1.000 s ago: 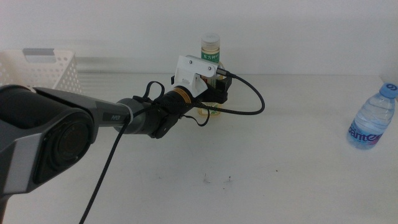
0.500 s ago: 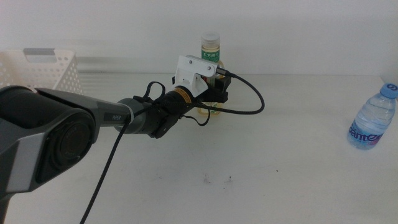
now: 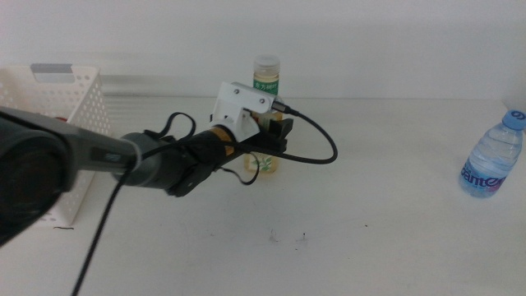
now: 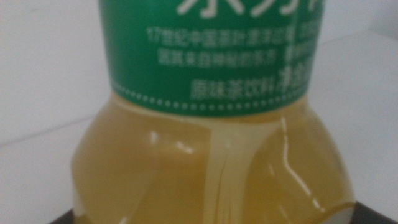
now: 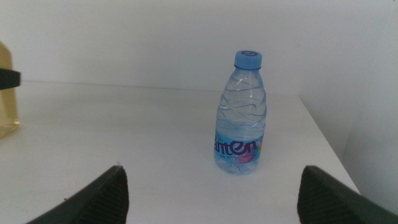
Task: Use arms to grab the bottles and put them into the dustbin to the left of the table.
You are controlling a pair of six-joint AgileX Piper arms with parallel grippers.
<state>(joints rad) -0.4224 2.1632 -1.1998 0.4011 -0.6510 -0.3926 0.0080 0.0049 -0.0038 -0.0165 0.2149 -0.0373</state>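
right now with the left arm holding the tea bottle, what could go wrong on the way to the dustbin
The left tool grips the tea bottle low on its rounded body, below the green label; it might slip or swing during the carry. The loose cable arcing beside the bottle could snag it. The dustbin sits at the table's left edge, only partly in view, so a short release could hit its rim. The right tool waits, open, near the water bottle.

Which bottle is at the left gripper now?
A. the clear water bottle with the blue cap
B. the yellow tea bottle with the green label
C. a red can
B: the left gripper is at the tea bottle, which fills the left wrist view, while the water bottle stands alone at the table's right edge.
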